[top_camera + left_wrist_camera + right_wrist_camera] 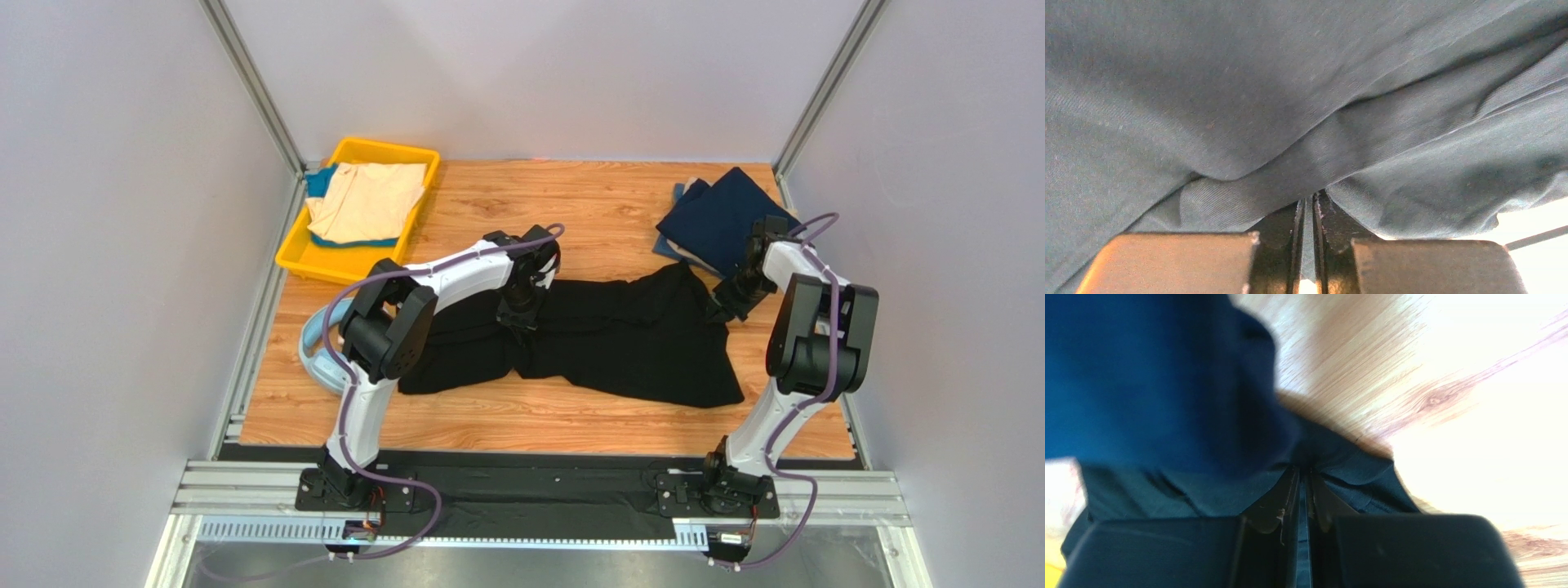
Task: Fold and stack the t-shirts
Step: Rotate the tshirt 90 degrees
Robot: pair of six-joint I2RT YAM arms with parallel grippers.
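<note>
A large black t-shirt (626, 337) lies spread and creased across the middle of the wooden table (589, 208). My left gripper (520, 315) is shut on the shirt near its middle; in the left wrist view the dark cloth (1290, 110) fills the frame and runs between the closed fingers (1290, 226). My right gripper (724, 306) is shut on the shirt's upper right corner; the right wrist view shows cloth (1352, 471) pinched between its fingers (1272, 508). A folded navy t-shirt (724, 214) lies at the back right. A beige t-shirt (366, 200) lies in the yellow tray.
The yellow tray (309, 255) stands at the back left with a teal cloth under the beige shirt. Light-blue headphones (317, 349) lie at the table's left edge, partly behind my left arm. Metal frame posts stand at both back corners.
</note>
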